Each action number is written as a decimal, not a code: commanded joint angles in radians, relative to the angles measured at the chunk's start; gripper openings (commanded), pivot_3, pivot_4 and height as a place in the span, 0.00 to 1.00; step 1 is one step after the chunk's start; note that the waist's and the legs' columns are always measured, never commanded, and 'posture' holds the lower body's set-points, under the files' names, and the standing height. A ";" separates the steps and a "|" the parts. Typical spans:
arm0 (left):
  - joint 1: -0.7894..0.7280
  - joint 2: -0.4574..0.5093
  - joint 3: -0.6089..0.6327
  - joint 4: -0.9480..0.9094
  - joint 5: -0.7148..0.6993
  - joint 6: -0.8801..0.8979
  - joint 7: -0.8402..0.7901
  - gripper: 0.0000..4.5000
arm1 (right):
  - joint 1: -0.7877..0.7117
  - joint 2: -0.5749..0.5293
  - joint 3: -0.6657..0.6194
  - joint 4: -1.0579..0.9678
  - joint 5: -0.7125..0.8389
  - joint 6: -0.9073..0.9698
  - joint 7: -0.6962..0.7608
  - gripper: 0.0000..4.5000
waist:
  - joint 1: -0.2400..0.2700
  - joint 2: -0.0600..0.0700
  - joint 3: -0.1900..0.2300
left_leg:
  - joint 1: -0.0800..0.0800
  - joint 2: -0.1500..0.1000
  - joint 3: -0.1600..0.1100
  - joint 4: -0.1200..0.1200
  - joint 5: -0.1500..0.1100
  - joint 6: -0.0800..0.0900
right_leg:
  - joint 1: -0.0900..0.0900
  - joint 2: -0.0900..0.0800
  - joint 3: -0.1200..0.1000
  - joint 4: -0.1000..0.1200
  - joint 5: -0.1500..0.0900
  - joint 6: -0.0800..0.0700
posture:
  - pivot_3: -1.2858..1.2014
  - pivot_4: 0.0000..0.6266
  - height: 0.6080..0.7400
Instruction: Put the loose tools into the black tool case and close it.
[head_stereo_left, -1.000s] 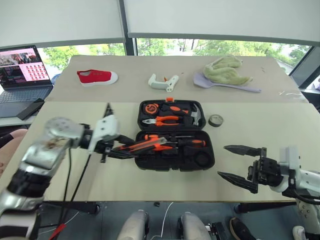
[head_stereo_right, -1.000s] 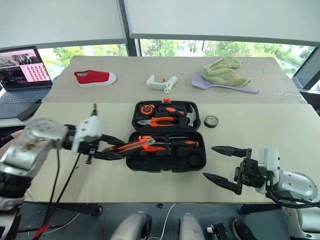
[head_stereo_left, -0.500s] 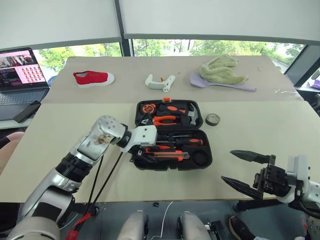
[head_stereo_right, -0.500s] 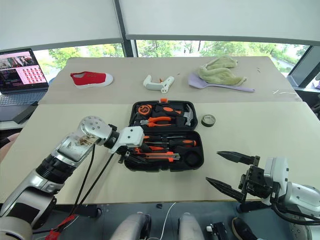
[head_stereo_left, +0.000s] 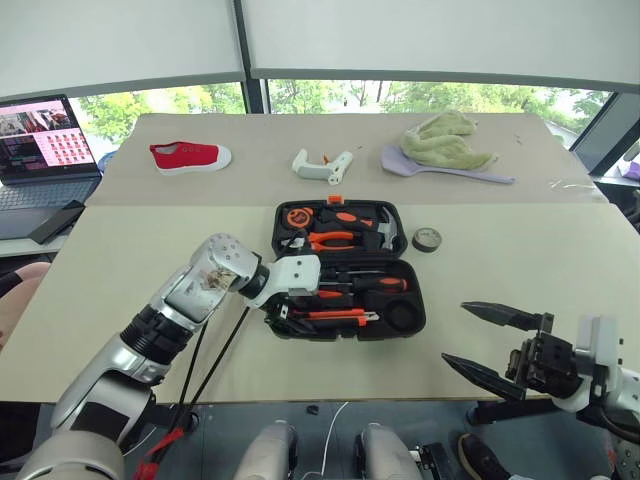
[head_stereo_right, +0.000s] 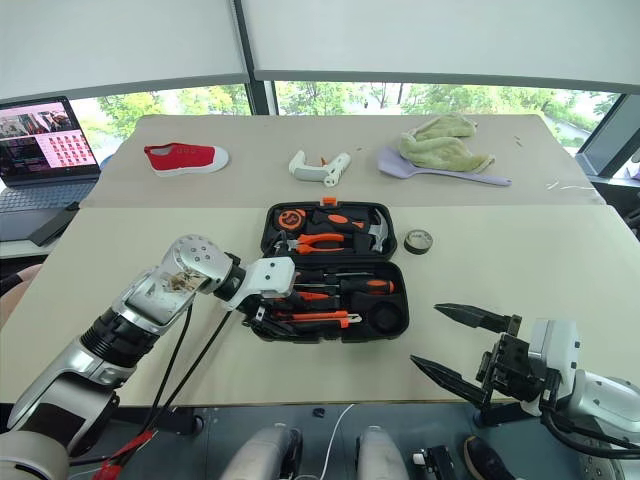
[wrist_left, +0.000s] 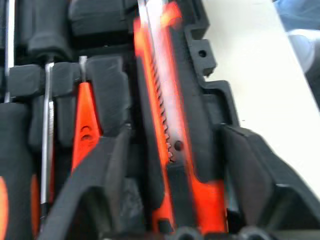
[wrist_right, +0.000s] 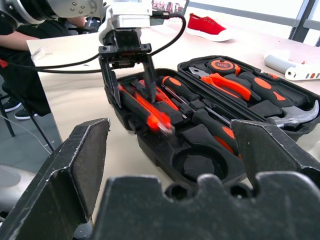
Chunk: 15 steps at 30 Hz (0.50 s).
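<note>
Beige tabletop (head_stereo_left: 120, 270) carries all items. Black tool case (head_stereo_left: 345, 268) lies open near the table's front edge, lid half toward the windows, tray half toward the robot. Lid half holds the orange-handled pliers (head_stereo_left: 335, 240) and the hammer (head_stereo_left: 388, 232). Tray half holds two orange-and-black-handled screwdrivers (head_stereo_left: 365, 284) in the rear slots and the slim orange tester screwdriver (wrist_left: 85, 122) beside them. Utility knife (head_stereo_left: 340, 317) lies lengthwise along the front slot of the tray.

Left gripper (head_stereo_left: 288, 310) sits over the left end of the tray, fingers straddling the knife handle; jaws stand apart, with a gap visible on each side of the knife in the left wrist view. Right gripper (head_stereo_left: 495, 340) hovers off the table's front right, well apart from the case, jaws wide apart and holding nothing.

Small dark tape roll (head_stereo_left: 428, 239) rests on the table just right of the lid half, outside the case.
</note>
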 joint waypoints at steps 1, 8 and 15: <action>0.005 -0.029 0.027 -0.013 -0.029 -0.021 0.007 0.97 | -0.015 0.000 -0.014 -0.018 0.016 -0.021 -0.002 1.00 | 0.000 0.000 0.000 | 0.000 0.000 0.000 0.000 0.000 0.000 | 0.000 0.000 0.000 0.000 0.000 0.000 | 0.52 0.24 1.00; 0.021 -0.061 0.147 -0.026 -0.150 -0.067 0.001 0.97 | -0.025 0.002 -0.006 -0.011 0.013 -0.020 0.002 1.00 | 0.002 0.000 0.000 | -0.001 0.000 0.000 0.001 0.000 0.000 | 0.000 0.000 0.000 0.000 0.000 0.000 | 0.52 0.24 1.00; 0.061 -0.044 0.112 0.042 -0.075 -0.176 0.024 0.56 | -0.035 0.010 0.008 0.000 0.006 -0.025 0.001 1.00 | 0.003 0.000 0.000 | 0.000 0.000 0.000 0.001 0.000 0.000 | 0.000 0.000 0.000 0.000 0.000 0.000 | 0.52 0.24 1.00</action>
